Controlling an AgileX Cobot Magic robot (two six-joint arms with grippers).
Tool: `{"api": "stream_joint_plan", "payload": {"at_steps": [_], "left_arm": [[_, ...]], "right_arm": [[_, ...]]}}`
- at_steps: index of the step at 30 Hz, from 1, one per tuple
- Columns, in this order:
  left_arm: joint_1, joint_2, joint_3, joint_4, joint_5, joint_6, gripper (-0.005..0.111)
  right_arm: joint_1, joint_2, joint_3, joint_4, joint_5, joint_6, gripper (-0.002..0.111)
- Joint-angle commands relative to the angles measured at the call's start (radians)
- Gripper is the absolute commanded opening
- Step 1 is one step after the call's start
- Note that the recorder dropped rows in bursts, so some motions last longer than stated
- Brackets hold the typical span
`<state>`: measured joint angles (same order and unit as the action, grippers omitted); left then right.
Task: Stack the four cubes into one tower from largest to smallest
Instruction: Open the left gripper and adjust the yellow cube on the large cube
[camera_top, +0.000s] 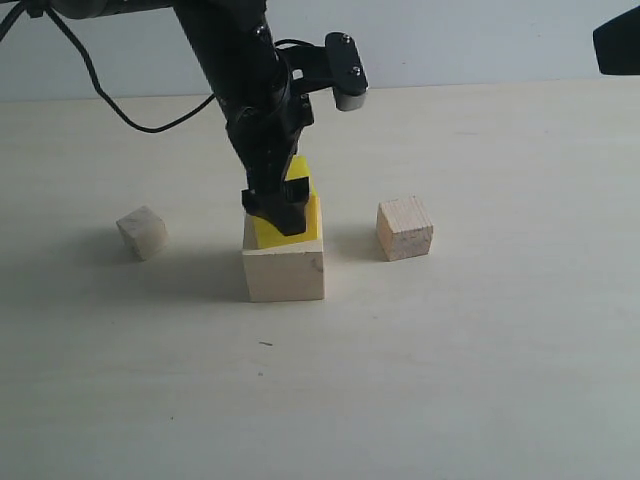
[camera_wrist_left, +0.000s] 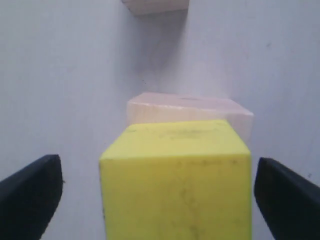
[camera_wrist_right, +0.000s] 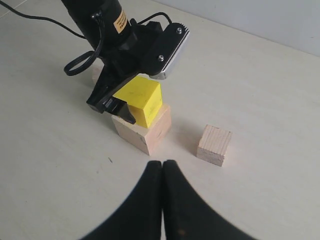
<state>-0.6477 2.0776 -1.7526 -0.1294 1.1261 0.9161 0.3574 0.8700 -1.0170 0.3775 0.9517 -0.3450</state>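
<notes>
The yellow cube (camera_top: 268, 230) is a plain bright lemon, with faint darker smudges on the face seen in the left wrist view. The big cube (camera_top: 285, 273) is pale cream wood, almost unmarked. The smaller cube (camera_top: 404, 228) is a warmer pale tan, with fine parallel grain lines on one side. The tiny cube (camera_top: 142, 232) is pale beige. The table (camera_top: 480, 350) is light cream with a few dark specks, and the wall (camera_top: 480, 40) is pale blue-grey. The left gripper (camera_top: 285, 205) and the cable (camera_top: 120, 108) are black, and the camera (camera_top: 350, 75) is black with a silver-white end. The right gripper (camera_wrist_right: 162, 200) is black.
</notes>
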Motion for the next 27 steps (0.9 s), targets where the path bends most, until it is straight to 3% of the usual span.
{"api": "stream_joint_plan", "payload": {"at_steps": [1,10,27], "left_arm": [[0.003,0.0,-0.006,-0.002,0.085,0.077,0.105],[0.003,0.0,-0.006,0.123,0.095,0.109,0.105],[0.003,0.0,-0.006,0.129,0.072,0.089,0.105]], "right_arm": [[-0.005,-0.007,0.006,0.007,0.0,-0.006,0.0],[-0.005,-0.007,0.006,0.007,0.0,-0.008,0.0],[-0.005,-0.007,0.006,0.007,0.0,-0.01,0.0]]}}
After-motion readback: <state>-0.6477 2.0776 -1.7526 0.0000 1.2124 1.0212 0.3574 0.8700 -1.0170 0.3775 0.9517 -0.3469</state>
